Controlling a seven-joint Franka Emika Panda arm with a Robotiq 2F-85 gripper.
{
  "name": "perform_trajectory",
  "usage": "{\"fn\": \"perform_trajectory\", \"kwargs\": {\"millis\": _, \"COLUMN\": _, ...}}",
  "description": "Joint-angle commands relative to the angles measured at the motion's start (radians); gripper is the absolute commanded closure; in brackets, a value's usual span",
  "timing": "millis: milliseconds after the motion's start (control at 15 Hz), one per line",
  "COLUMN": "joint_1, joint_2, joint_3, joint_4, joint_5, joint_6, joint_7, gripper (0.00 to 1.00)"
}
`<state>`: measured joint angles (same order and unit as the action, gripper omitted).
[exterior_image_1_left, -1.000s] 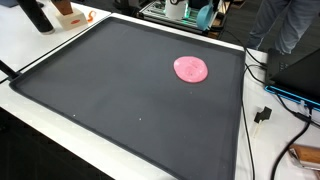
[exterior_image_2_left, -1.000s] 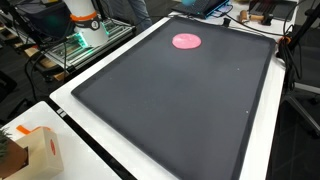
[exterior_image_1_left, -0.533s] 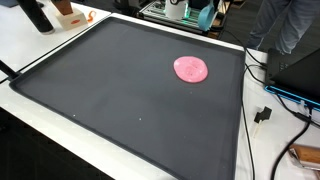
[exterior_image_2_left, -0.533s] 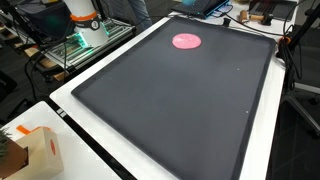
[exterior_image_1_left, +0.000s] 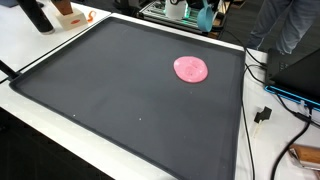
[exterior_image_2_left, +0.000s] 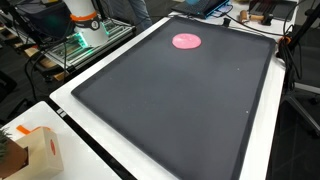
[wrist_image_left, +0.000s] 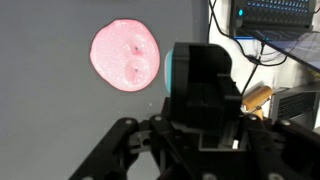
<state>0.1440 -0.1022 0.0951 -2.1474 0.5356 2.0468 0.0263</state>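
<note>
Pink disc (exterior_image_1_left: 191, 69) unmoved on black mat (exterior_image_1_left: 120, 90); pincer (wrist_image_left: 197, 160) near it, tips cropped, grip unclear.

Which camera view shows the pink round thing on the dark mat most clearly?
The wrist view: the pink disc looks large there, with dents on its surface. In both exterior views it is only a small pink patch on the dark mat.

**Dark mat on a white table**

I see a white table (exterior_image_1_left: 50, 45) under a large dark grey mat (exterior_image_1_left: 120, 95). A flat pink blob (exterior_image_1_left: 191, 69) lies on the mat near its far edge. A cardboard box (exterior_image_2_left: 38, 152) sits on a bare table corner.
</note>
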Motion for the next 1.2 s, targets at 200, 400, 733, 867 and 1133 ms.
{"fn": "perform_trajectory", "kwargs": {"millis": 200, "joint_1": -0.041, "joint_2": 0.046, "joint_3": -0.048, "joint_4": -0.014, "joint_5": 0.142, "joint_6": -0.113, "joint_7": -0.306, "gripper": 0.74}}
{"fn": "perform_trajectory", "kwargs": {"millis": 400, "joint_1": -0.06, "joint_2": 0.069, "joint_3": -0.058, "joint_4": -0.022, "joint_5": 0.158, "joint_6": -0.143, "joint_7": -0.413, "gripper": 0.74}}
{"fn": "perform_trajectory", "kwargs": {"millis": 733, "joint_1": -0.092, "joint_2": 0.107, "joint_3": -0.069, "joint_4": -0.029, "joint_5": 0.215, "joint_6": -0.211, "joint_7": -0.592, "gripper": 0.74}}
{"fn": "perform_trajectory", "kwargs": {"millis": 867, "joint_1": -0.105, "joint_2": 0.121, "joint_3": -0.073, "joint_4": -0.037, "joint_5": 0.243, "joint_6": -0.237, "joint_7": -0.656, "gripper": 0.74}}
{"fn": "perform_trajectory", "kwargs": {"millis": 1133, "joint_1": -0.124, "joint_2": 0.15, "joint_3": -0.078, "joint_4": -0.065, "joint_5": 0.265, "joint_6": -0.245, "joint_7": -0.753, "gripper": 0.74}}
